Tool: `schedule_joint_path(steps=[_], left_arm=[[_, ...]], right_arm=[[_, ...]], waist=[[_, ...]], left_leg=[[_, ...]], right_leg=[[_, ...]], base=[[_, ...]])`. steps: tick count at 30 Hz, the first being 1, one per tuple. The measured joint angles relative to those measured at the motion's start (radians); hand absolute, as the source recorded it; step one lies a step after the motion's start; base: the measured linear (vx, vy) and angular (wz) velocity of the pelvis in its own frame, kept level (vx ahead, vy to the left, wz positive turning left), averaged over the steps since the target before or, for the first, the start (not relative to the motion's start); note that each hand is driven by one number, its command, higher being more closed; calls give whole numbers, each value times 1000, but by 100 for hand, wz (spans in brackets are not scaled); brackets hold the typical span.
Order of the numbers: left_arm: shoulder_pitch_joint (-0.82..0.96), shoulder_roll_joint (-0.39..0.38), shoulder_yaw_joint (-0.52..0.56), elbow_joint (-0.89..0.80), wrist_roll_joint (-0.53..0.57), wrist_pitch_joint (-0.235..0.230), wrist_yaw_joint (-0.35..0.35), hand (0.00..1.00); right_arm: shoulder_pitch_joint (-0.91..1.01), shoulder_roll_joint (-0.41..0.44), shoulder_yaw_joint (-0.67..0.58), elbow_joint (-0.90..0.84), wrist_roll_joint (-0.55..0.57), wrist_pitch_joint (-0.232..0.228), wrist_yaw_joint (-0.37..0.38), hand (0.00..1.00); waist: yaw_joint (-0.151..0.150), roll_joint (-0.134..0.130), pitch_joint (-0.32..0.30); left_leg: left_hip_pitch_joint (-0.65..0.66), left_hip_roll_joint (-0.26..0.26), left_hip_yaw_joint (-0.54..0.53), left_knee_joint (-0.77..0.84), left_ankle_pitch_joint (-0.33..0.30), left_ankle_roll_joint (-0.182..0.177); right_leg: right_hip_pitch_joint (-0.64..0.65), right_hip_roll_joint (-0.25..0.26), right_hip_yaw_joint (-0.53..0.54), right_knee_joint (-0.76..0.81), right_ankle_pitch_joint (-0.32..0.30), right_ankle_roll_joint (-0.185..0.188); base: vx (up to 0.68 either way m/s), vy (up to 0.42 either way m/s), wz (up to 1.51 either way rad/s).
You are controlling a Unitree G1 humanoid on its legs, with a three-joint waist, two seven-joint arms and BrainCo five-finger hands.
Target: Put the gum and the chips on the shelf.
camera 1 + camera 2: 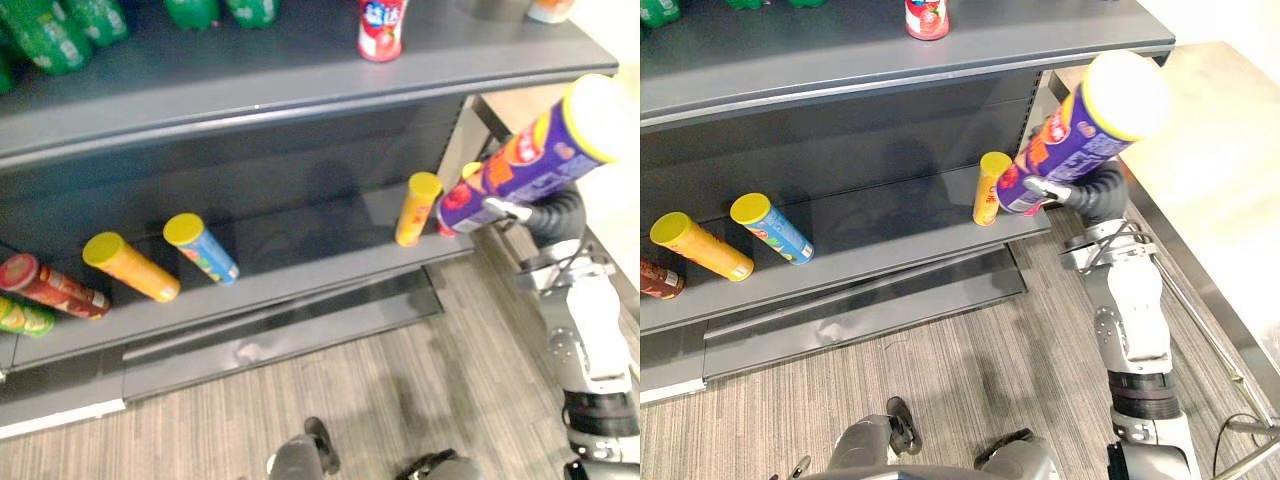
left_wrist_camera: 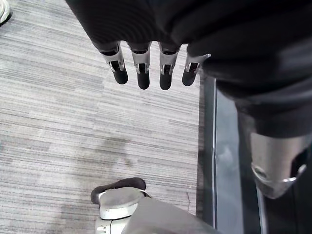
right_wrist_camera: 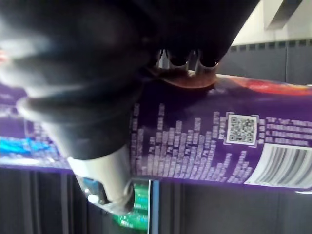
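We see the right hand [image 1: 1080, 195] curled round a purple chips can [image 1: 1080, 140] with a yellow lid, holding it tilted in the air. The can's lower end is by the right end of the lower shelf [image 1: 890, 250], just beside an upright yellow can [image 1: 990, 188]; we cannot tell whether the two touch. A blue can [image 1: 772, 228] and an orange can [image 1: 700, 246] stand further left on that shelf. The left hand [image 2: 142, 66] hangs over the floor with its fingers straight and nothing in it.
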Motion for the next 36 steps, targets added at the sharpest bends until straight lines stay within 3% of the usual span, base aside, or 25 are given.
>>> schedule_joint_path(steps=[4, 6, 7, 8, 9, 10, 11, 12, 15, 17, 20, 21, 24, 27, 31, 33, 36], left_arm=[[0, -1, -1, -1, -7, 2, -7, 0], [0, -4, -1, -8, -8, 14, -7, 0], [0, -5, -1, -10, -8, 19, -7, 0], [0, -8, -1, -19, -7, 26, -7, 0], [-2, -5, 0, -39, -7, 34, -5, 0], [-6, -5, -3, -45, -7, 38, -2, 0], [-21, 8, -12, -47, -8, 48, 8, 0], [-37, 21, -12, -46, -8, 61, 13, 0], [-68, 42, -33, -26, -9, 83, 15, 0], [-68, 45, -48, -12, -10, 83, 15, 0], [-59, 40, -58, 15, -10, 81, 14, 0], [-57, 33, -59, 25, -10, 76, 12, 0], [-57, 16, -54, 42, -10, 50, 10, 0], [-58, 6, -49, 40, -10, 20, 8, 0], [-58, 0, -48, 42, -10, -1, 8, 0], [-58, 0, -32, 42, -10, -6, 9, 0], [-58, 1, -25, 42, -10, -8, 10, 0]], right_arm=[[-13, 15, 73, 3, 0, 0, 38, 100], [-15, 46, 104, 3, 0, 0, 55, 100], [-15, 48, 113, 3, 0, 0, 57, 100], [-16, 51, 131, 3, 1, 0, 60, 100], [-14, 62, 146, 3, 1, 0, 62, 100], [-14, 67, 156, 3, 2, 0, 61, 100], [-4, 81, 170, 3, 1, -1, 53, 100], [14, 89, 183, 0, 1, -5, 41, 100], [64, 102, 205, -3, 3, -24, 26, 100], [100, 108, 209, -3, 12, -27, 25, 100], [121, 109, 212, -3, 34, -40, 23, 100], [110, 109, 211, -3, 51, -53, 22, 100], [101, 103, 222, -5, 69, -89, 22, 100], [96, 99, 240, -9, 69, -93, 22, 100], [97, 100, 233, -8, 71, -96, 12, 100], [98, 105, 236, -8, 70, -96, 11, 100], [117, 108, 239, -9, 69, -95, 20, 100]], waist=[[24, -2, 8], [28, 6, 17], [29, 12, 22], [28, 27, 30], [24, 37, 37], [23, 47, 42], [17, 51, 46], [16, 46, 43], [14, 28, 34], [15, 24, 32], [14, 24, 29], [14, 22, 27], [8, 22, 26], [-15, 22, 26], [-19, 18, 22], [-38, 18, 22], [-44, 17, 16]], left_leg=[[-1, 16, -17, 77, -51, 10], [-2, 17, -52, 117, -91, 21], [-1, 18, -59, 124, -100, 25], [0, 17, -87, 133, -118, 32], [-4, 16, -120, 139, -128, 38], [-9, 15, -142, 143, -136, 37], [-16, 10, -187, 150, -143, 32], [-22, -11, -229, 150, -146, 27], [-40, -77, -325, 156, -144, 28], [-43, -103, -376, 170, -140, 33], [-44, -113, -429, 165, -133, 9], [-49, -102, -438, 142, -112, -22], [-33, -78, -445, 59, -55, -61], [-9, -61, -465, -23, -5, -84], [13, -56, -461, -138, 48, -102], [33, -55, -449, -199, 82, -95], [70, -55, -423, -281, 133, -97]], right_leg=[[38, -5, 6, 6, 11, 17], [53, -20, 36, 37, 58, 24], [47, -27, 58, 56, 86, 14], [5, -31, 150, 102, 164, -44], [-65, -6, 307, 138, 191, -78], [-88, 30, 389, 132, 152, -57], [-108, 111, 532, 88, 68, -5], [-113, 175, 634, 22, 28, 24], [-121, 263, 791, -149, -15, 86], [-116, 300, 858, -216, -11, 94], [-87, 310, 844, -273, -35, 140], [-67, 331, 831, -317, -39, 137], [-51, 361, 799, -371, -39, 137], [-36, 389, 784, -401, -42, 130], [-35, 404, 783, -443, -49, 118], [-26, 406, 775, -472, -47, 111], [-25, 407, 773, -472, -44, 107]], base=[[26, -14, 15], [11, 43, 31], [-4, 74, 32], [-22, 134, 41], [-24, 154, 47], [-10, 146, 74], [39, 93, 105], [61, 81, 117], [105, -10, 125], [114, -94, 99], [132, -182, 60], [97, -204, 15], [65, -228, 6], [9, -204, 16], [-76, -136, 3], [-85, -69, 10], [-39, -31, 4]])
